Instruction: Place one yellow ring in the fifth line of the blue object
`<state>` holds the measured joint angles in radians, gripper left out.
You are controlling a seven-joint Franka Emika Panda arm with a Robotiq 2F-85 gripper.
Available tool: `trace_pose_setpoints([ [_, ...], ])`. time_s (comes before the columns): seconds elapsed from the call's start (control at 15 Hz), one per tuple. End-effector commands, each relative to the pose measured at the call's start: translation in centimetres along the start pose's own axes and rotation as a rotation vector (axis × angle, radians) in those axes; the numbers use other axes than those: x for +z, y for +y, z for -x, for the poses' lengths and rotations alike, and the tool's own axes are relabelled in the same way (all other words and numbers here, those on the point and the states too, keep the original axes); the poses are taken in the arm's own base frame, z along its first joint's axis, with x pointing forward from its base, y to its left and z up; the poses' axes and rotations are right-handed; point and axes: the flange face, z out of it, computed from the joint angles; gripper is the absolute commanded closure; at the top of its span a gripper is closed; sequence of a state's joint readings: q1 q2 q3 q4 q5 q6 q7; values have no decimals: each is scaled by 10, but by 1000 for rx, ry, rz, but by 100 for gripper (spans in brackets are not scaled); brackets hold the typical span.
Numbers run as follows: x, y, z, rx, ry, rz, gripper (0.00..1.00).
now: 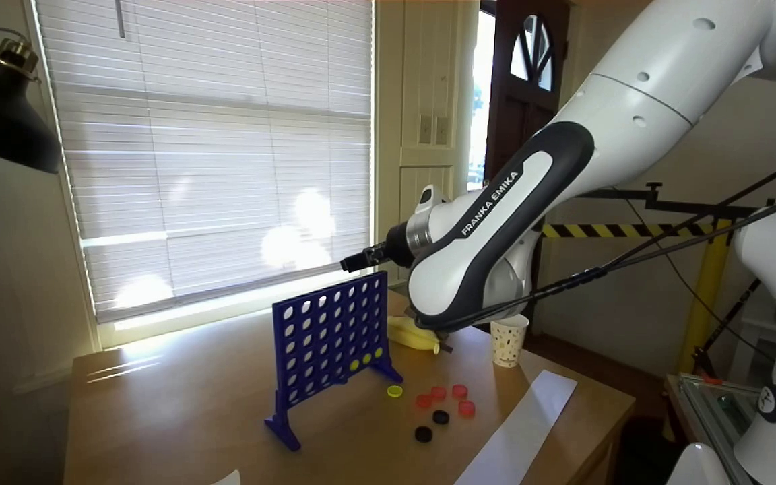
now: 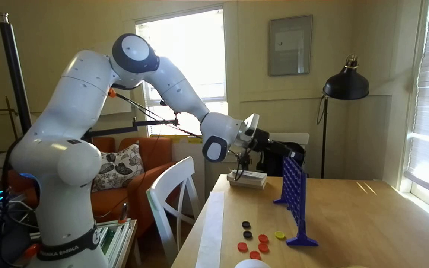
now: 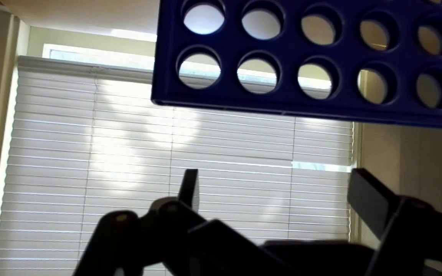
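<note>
The blue object (image 1: 331,325) stands upright on the table as a grid of round holes. It shows edge-on in an exterior view (image 2: 293,190), and its top part fills the upper right of the wrist view (image 3: 288,50). Three yellow tokens (image 1: 366,358) sit in its bottom row. One loose yellow ring (image 1: 395,391) lies flat on the table beside the grid's foot, and also shows in an exterior view (image 2: 279,235). My gripper (image 3: 272,180) is open and empty, its fingers wide apart. In an exterior view, the gripper (image 1: 349,263) is higher than the grid's top edge.
Several red tokens (image 1: 438,393) and two black tokens (image 1: 440,417) lie near the yellow ring. A banana-like yellow thing (image 1: 416,335), a paper cup (image 1: 509,341) and a white paper strip (image 1: 519,428) are on the table. A white box (image 2: 247,180) sits at a table edge.
</note>
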<state>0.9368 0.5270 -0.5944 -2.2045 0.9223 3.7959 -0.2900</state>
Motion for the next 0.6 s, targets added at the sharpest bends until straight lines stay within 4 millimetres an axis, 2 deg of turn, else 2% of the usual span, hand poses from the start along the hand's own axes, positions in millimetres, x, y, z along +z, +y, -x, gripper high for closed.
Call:
trace_pose_setpoints([
  [0.0,-27,1,-6,5,-65,-16,0],
  [0.2,-42,1,0,53,-160,-39,0],
  [0.53,-61,22,32,112,-340,-34,0],
])
